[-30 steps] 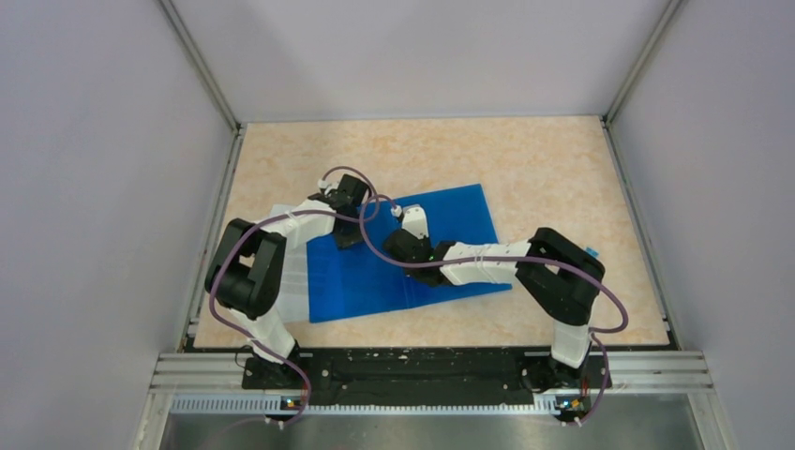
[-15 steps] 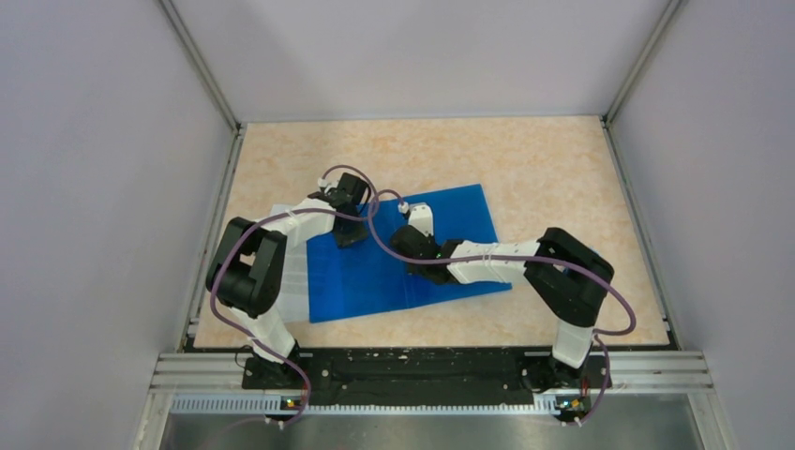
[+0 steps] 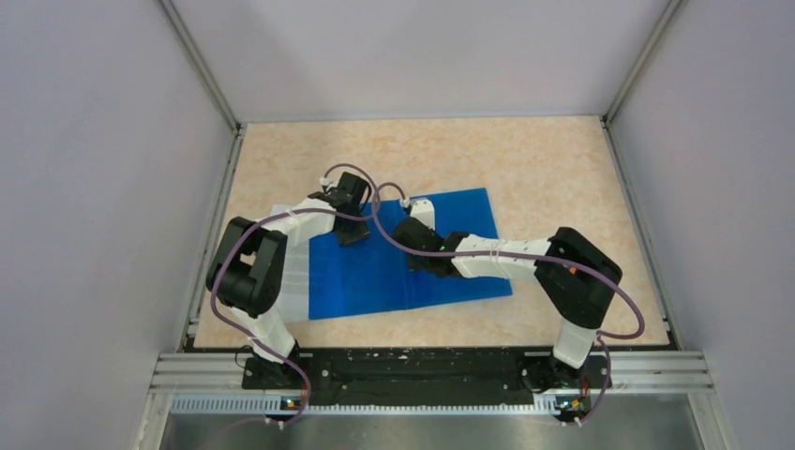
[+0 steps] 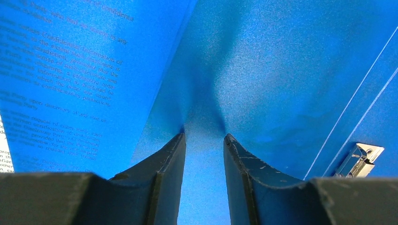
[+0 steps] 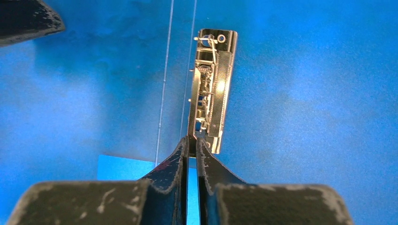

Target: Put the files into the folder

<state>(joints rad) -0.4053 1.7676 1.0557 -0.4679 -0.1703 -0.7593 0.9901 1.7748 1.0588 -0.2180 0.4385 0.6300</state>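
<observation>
- Lying open left of centre on the tabletop, the folder is ringed by bare surface, widest toward the far and right edges.
- The files are tucked partly under its translucent left cover, near the left edge.
- The left gripper is held apart over the folder.
- The right gripper is pressed together at the clip end.

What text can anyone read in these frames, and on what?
Paper sheets, mostly seen through the blue folder cover: many lines of black print, blurred and only partly legible.
Bare white strip of those sheets at the left edge of the left wrist view: letters cut off, unreadable.
Metal clip: no lettering visible.
Overhead view: nothing legible, with no labels, brands or numbers showing.
</observation>
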